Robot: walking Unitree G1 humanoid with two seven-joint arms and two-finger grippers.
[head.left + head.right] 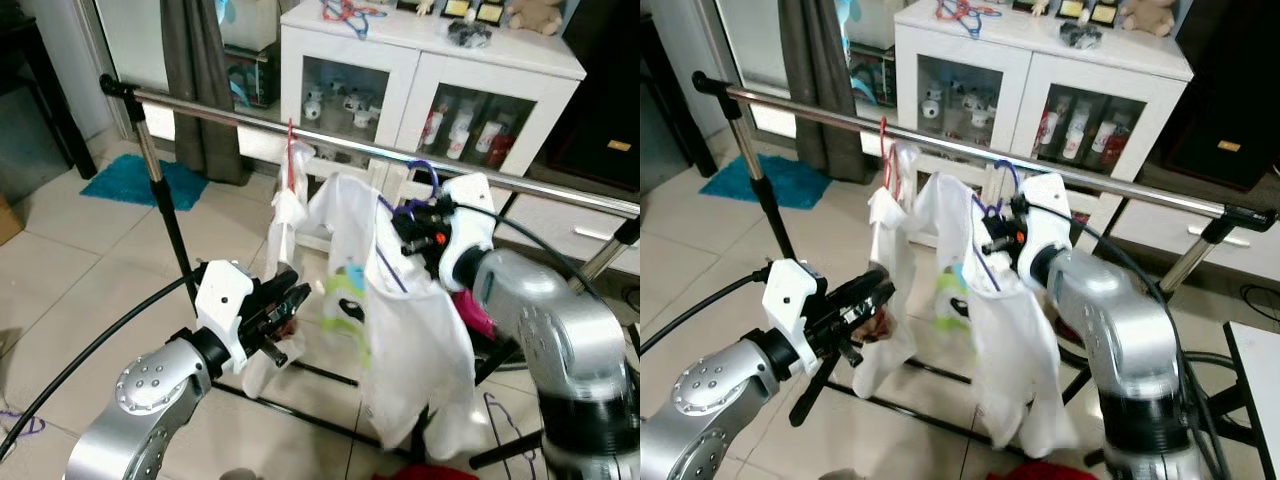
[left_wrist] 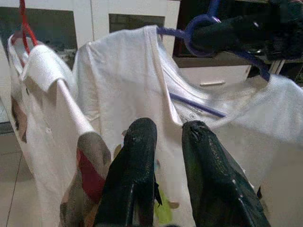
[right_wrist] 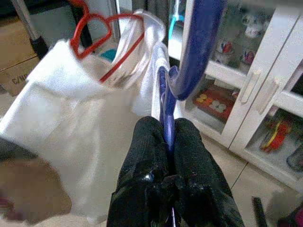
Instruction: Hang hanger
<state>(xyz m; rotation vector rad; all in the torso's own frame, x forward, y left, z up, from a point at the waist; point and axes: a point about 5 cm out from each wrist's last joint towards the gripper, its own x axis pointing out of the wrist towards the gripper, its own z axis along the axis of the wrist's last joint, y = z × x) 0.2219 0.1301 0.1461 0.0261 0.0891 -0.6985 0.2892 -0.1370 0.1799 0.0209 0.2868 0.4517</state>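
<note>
A purple hanger (image 1: 430, 180) carries a white shirt (image 1: 400, 330). My right gripper (image 1: 412, 228) is shut on its neck just below the hook, as the right wrist view shows (image 3: 168, 127). The hook sits level with the metal clothes rail (image 1: 220, 112); I cannot tell whether it rests on it. To its left, a red hanger (image 1: 291, 160) with another white garment (image 1: 285, 215) hangs on the rail. My left gripper (image 1: 288, 302) is lower down beside that garment, open by a narrow gap with nothing between its fingers (image 2: 135, 156).
A white glass-door cabinet (image 1: 430, 60) stands right behind the rail. The rack's upright post (image 1: 165, 200) and black base bars (image 1: 320, 375) stand on the tiled floor. Spare purple hangers (image 1: 505, 420) lie by the right foot. A teal mat (image 1: 130, 180) lies at far left.
</note>
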